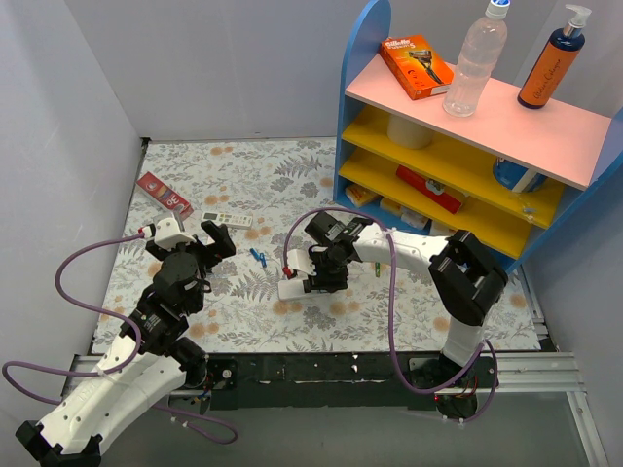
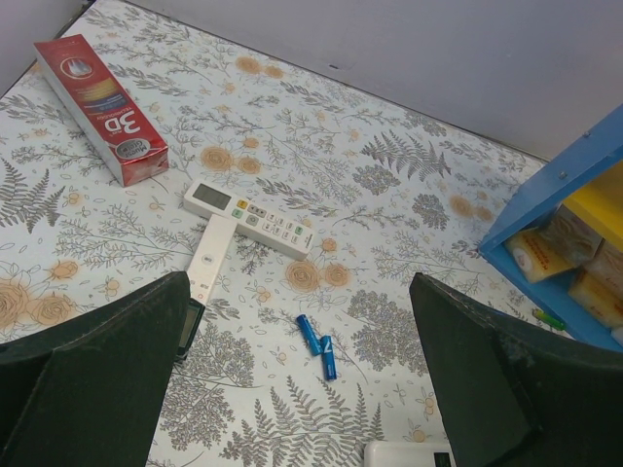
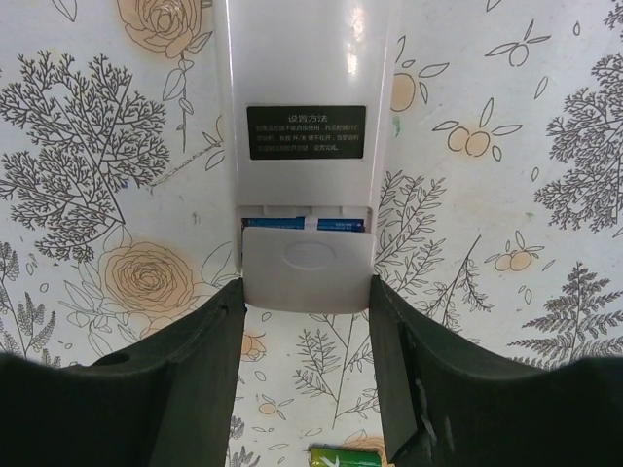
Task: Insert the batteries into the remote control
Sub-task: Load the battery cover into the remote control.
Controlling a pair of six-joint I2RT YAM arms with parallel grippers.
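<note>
The white remote control (image 3: 302, 88) lies back up on the floral mat, also seen in the top view (image 1: 292, 288). Its battery recess holds blue batteries (image 3: 302, 224), mostly covered by the white battery cover (image 3: 307, 268). My right gripper (image 3: 304, 297) has its fingers pressed against both sides of that cover. Two loose blue batteries (image 2: 316, 342) lie on the mat to the right of my wide-open left gripper (image 2: 297, 321), which is held high, empty. One green battery (image 3: 346, 457) lies to the right of the right gripper.
A thinner white remote with a crosswise piece (image 2: 248, 219) and a red box (image 2: 97, 107) lie at the far left. A small black device (image 2: 190, 326) is partly hidden by my left finger. A blue and yellow shelf (image 1: 467, 136) stands at the right.
</note>
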